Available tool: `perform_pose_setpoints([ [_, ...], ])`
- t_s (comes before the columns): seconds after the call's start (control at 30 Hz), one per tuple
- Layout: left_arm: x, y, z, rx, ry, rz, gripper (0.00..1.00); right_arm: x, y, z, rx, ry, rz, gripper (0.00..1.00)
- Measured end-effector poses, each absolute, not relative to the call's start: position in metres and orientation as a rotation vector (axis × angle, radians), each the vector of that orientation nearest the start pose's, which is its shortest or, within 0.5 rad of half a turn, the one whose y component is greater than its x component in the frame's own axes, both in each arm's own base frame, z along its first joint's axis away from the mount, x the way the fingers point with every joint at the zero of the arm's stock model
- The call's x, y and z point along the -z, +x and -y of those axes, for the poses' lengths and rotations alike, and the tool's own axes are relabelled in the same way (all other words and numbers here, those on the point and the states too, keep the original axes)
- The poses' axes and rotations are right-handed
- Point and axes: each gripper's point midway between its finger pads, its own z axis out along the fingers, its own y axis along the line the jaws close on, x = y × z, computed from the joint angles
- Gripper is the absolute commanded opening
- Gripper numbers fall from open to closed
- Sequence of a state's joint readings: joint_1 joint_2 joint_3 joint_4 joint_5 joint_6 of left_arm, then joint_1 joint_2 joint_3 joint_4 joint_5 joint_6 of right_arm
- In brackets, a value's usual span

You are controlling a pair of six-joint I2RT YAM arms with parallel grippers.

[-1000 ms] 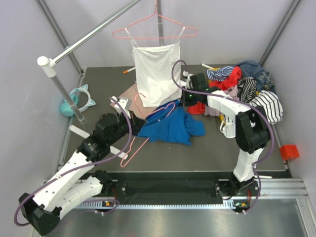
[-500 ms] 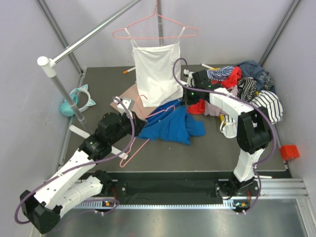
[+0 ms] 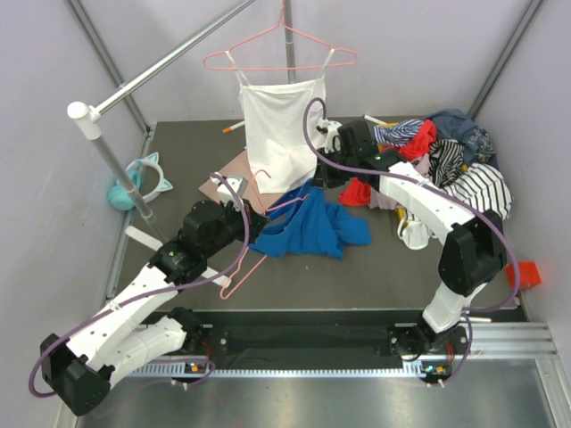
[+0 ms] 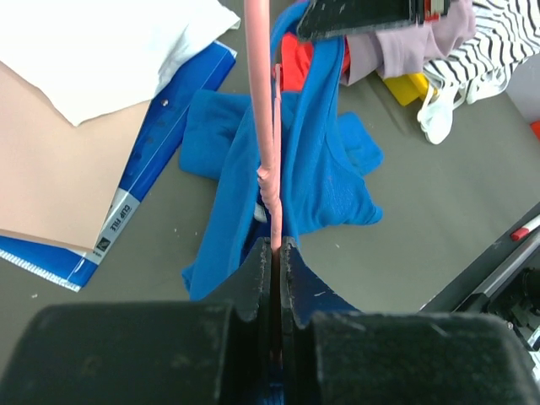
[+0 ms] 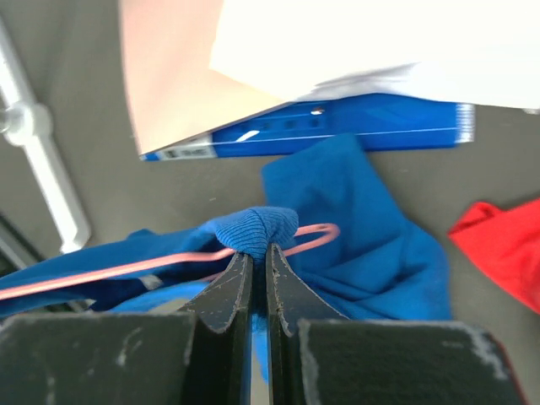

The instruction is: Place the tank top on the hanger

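Observation:
The blue tank top (image 3: 317, 227) lies crumpled on the dark table, with one strap lifted. My right gripper (image 3: 314, 181) is shut on a fold of that strap (image 5: 253, 229), right beside the end of the pink wire. My left gripper (image 3: 252, 223) is shut on the thin pink hanger (image 3: 241, 276), which slants from the table up toward the right gripper. In the left wrist view the hanger wire (image 4: 263, 126) runs straight up out of the gripper (image 4: 275, 246), with the tank top (image 4: 321, 169) draped on both sides of it. In the right wrist view the hanger's curved end (image 5: 325, 234) shows behind the gripper (image 5: 253, 253).
A white camisole (image 3: 281, 134) hangs on a second pink hanger from the rail above. A blue folder with tan paper (image 3: 234, 178) lies on the left. A red garment (image 3: 357, 192) and a clothes pile (image 3: 451, 152) are on the right. A teal toy (image 3: 141, 183) sits by the rack pole.
My right gripper has moved up and to the left, lifting the blue strap along the hanger. My left gripper has stayed nearly in place, still holding the hanger.

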State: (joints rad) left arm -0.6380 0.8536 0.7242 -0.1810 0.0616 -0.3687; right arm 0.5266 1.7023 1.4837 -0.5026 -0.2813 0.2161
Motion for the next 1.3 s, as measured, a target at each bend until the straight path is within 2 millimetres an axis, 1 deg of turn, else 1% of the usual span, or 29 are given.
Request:
perform_pose_setpoints([
  [0.1,-0.232,0.245,0.213,0.743,0.289,-1.910,0.00,-0.196,0.355,-0.296,-0.749,-0.551,-2.296,0.01],
  [0.17,-0.237,0.249,0.212,0.744,0.262,-1.890,0.00,-0.199,0.341,-0.307,-0.786,-0.577,-2.291,0.01],
  [0.23,-0.241,0.253,0.210,0.730,0.238,-1.877,0.00,-0.202,0.327,-0.313,-0.809,-0.599,-2.289,0.02],
  [0.27,-0.245,0.255,0.208,0.719,0.224,-1.870,0.00,-0.203,0.319,-0.315,-0.820,-0.606,-2.287,0.03],
  [0.37,-0.257,0.261,0.204,0.692,0.188,-1.841,0.00,-0.213,0.307,-0.313,-0.834,-0.600,-2.271,0.06],
  [0.43,-0.264,0.263,0.200,0.677,0.167,-1.819,0.00,-0.220,0.303,-0.308,-0.835,-0.584,-2.257,0.13],
  [0.47,-0.267,0.263,0.198,0.673,0.157,-1.808,0.00,-0.223,0.301,-0.307,-0.834,-0.578,-2.250,0.18],
  [0.5,-0.271,0.263,0.196,0.672,0.149,-1.796,0.00,-0.225,0.301,-0.305,-0.832,-0.574,-2.245,0.34],
  [0.53,-0.273,0.262,0.195,0.672,0.144,-1.787,0.00,-0.227,0.300,-0.304,-0.832,-0.570,-2.241,0.39],
  [0.57,-0.277,0.262,0.194,0.676,0.139,-1.778,0.00,-0.229,0.300,-0.304,-0.836,-0.562,-2.239,0.47],
  [0.6,-0.279,0.261,0.193,0.678,0.133,-1.770,0.00,-0.229,0.300,-0.304,-0.833,-0.562,-2.236,0.70],
  [0.67,-0.287,0.260,0.192,0.687,0.115,-1.752,0.00,-0.229,0.300,-0.304,-0.837,-0.547,-2.242,0.85],
  [0.7,-0.290,0.260,0.191,0.690,0.109,-1.744,0.00,-0.229,0.300,-0.304,-0.832,-0.548,-2.241,0.89],
  [0.87,-0.308,0.261,0.183,0.673,0.073,-1.707,0.00,-0.230,0.303,-0.302,-0.820,-0.541,-2.237,0.91],
  [1.03,-0.334,0.262,0.164,0.578,0.047,-1.672,0.00,-0.238,0.310,-0.295,-0.797,-0.510,-2.222,0.91],
  [1.07,-0.342,0.263,0.157,0.539,0.040,-1.662,0.00,-0.240,0.312,-0.291,-0.790,-0.497,-2.218,0.91],
  [1.2,-0.364,0.265,0.135,0.414,0.018,-1.643,0.00,-0.253,0.325,-0.270,-0.759,-0.430,-2.187,0.91],
  [1.3,-0.376,0.268,0.124,0.337,0.019,-1.635,0.00,-0.264,0.333,-0.251,-0.732,-0.376,-2.158,0.91],
])
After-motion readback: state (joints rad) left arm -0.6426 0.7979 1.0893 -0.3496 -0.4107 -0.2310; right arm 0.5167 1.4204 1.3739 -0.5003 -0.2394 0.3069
